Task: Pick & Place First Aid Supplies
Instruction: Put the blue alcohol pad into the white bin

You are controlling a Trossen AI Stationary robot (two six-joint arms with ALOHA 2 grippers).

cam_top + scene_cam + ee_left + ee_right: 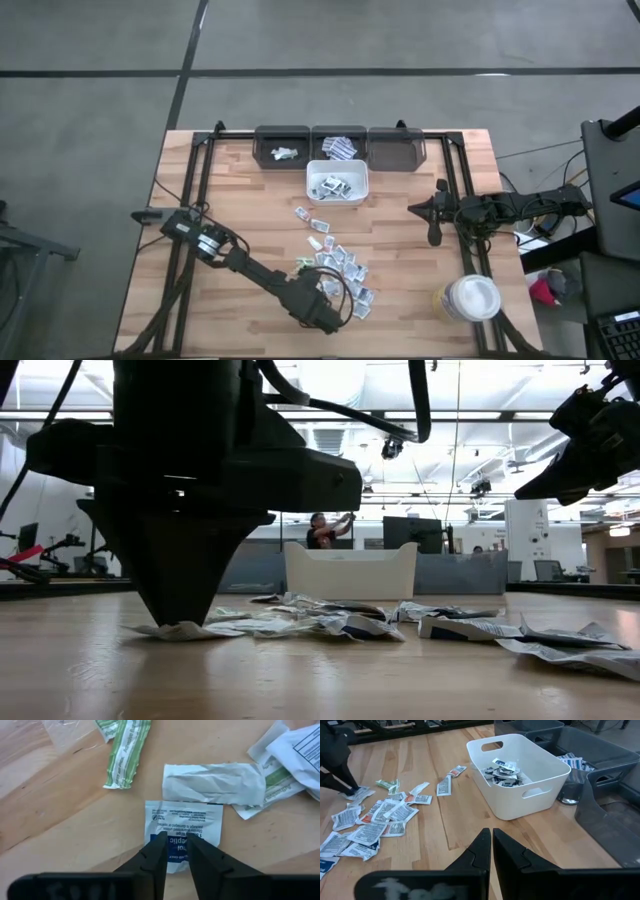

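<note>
Several first aid supplies, small white and greenish sachets, lie flat and scattered on the wooden table near its front middle. My left gripper points down at the pile's near edge, open, over a white sachet with blue print. In the low view its fingertips reach down to that sachet. A white bin farther back holds more sachets. My right gripper waits shut above the table's right side, with nothing in it. My left gripper comes at the blue-printed sachet's near half from above, pointing down, one finger on either side of its middle. The sachet lies flat on the table. Whether the fingertips touch it, I cannot tell.
Three dark bins stand in a row at the far edge behind the white bin; the left and middle ones hold some sachets. A white round lidded tub stands at the front right. Bare wood lies on the table's left.
</note>
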